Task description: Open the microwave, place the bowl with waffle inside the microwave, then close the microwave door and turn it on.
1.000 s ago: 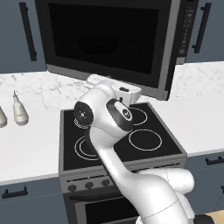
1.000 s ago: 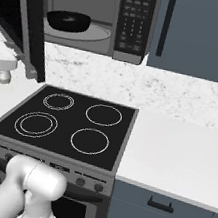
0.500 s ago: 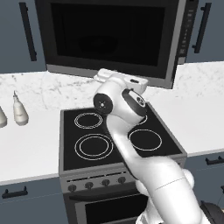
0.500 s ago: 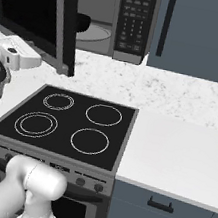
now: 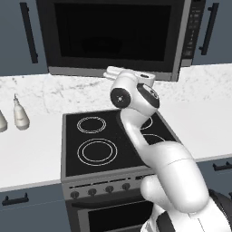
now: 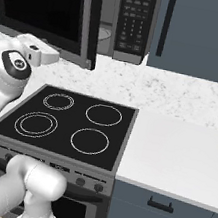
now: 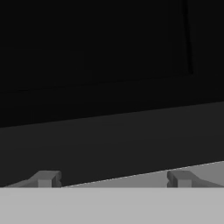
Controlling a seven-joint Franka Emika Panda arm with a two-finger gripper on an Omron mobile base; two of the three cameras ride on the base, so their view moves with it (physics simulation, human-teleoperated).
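We see the stove [image 5: 113, 140] from the front, left and right; our hand camera faces the microwave door [image 7: 109, 87] closely.

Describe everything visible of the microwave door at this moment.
The microwave door is a wide dark-glass panel in a grey steel frame, covering most of the microwave front. In the right base view it stands slightly ajar, its right edge swung out from the keypad panel so a strip of grey interior shows between them. The open gripper is close against its lower frame; actual contact cannot be made out. The glass is too dark to see through clearly.
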